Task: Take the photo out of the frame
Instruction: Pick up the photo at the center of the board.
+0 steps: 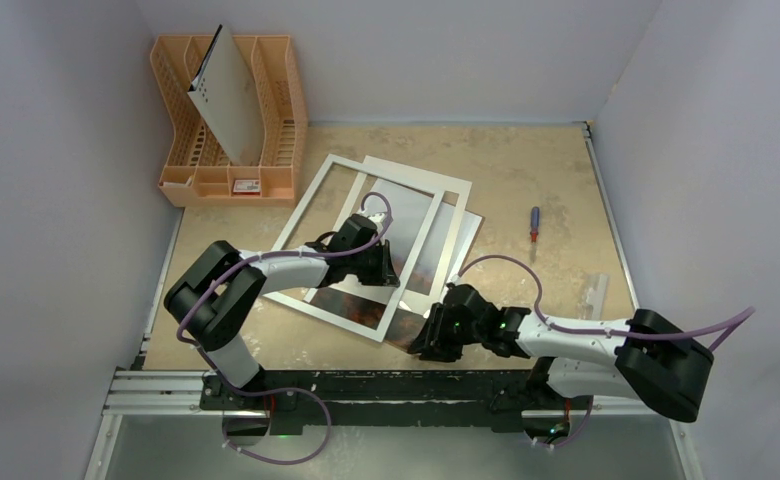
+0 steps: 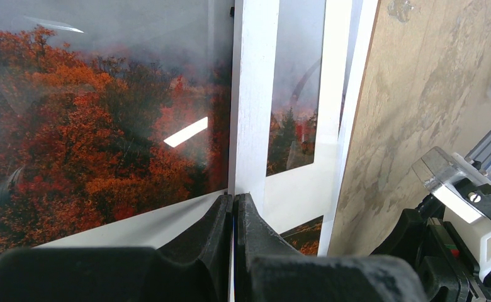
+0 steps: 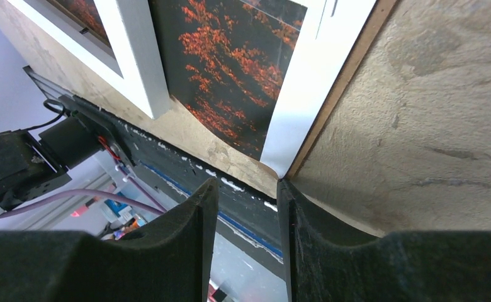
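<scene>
Nearest the left wrist camera, the left hand [image 2: 233, 198] had its two fingers nearly closed. Their tips were set at one white bar of the frame [image 2: 252, 94]. Whether anything thin was pinched between them could not be determined.

The frame lay flat on the table [image 1: 526, 170], skewed across the photo [image 2: 73, 126]. The photo's red-orange foliage filled only part of the frame's opening and carried on past that bar. There it lay beneath a wider white mount [image 1: 426, 175], which sat askew to the frame. In the overhead view the photo rested mid-table between the two arms, and its dark near corner projected beyond the frame toward the right arm.

The right hand [image 3: 246, 182] was low at that near corner with its fingers partly apart and nothing held. The photo's corner lay just beyond the gap, near the table's front edge.

At the far left stood an orange rack [image 1: 266, 100] with a grey-white board [image 1: 228, 95] leaning in it. A screwdriver [image 1: 534, 225] lay on the table to the right, well apart from the frame.
</scene>
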`<action>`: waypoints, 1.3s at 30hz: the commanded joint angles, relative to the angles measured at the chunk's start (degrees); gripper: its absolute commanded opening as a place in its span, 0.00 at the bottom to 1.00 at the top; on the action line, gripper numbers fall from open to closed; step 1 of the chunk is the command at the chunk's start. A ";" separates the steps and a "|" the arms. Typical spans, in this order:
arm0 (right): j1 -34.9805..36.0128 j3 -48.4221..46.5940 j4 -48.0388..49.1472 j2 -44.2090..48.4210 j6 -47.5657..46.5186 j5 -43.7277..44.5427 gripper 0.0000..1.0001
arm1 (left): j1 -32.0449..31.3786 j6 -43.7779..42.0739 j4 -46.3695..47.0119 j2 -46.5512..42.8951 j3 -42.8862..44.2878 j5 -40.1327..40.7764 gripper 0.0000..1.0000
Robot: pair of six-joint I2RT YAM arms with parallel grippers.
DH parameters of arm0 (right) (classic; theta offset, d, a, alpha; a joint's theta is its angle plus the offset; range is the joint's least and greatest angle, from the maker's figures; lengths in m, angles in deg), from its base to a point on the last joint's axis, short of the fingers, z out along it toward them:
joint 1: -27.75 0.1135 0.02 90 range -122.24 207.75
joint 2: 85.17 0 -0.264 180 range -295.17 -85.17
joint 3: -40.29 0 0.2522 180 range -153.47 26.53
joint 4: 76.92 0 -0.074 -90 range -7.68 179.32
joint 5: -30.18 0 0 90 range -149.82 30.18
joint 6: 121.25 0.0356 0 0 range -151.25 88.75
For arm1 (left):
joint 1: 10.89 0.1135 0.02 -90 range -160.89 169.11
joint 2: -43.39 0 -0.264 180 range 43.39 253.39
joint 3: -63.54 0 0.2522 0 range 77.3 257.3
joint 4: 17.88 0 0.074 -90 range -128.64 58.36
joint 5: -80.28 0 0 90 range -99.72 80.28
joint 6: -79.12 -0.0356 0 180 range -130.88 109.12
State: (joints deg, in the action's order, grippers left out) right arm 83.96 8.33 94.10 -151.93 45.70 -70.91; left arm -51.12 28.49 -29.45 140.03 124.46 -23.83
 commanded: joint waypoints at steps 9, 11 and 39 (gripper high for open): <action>-0.84 1.20 0.45 -0.47 1.72 8.58 0.41 | 0.25 -2.55 -2.09 2.23 -0.33 4.97 0.00; -0.96 1.29 1.23 -0.72 1.91 10.69 0.42 | 0.24 -2.50 -2.09 2.17 -0.42 4.95 0.00; -6.58 -12.18 -31.15 16.43 -8.67 24.48 0.00 | 0.32 2.42 0.23 -2.89 2.98 -0.85 0.00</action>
State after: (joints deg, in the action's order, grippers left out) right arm 79.70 3.42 81.95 -139.52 43.25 -54.45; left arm -51.14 28.97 -30.15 139.79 125.20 -24.14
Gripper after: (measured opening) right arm 0.004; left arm 0.038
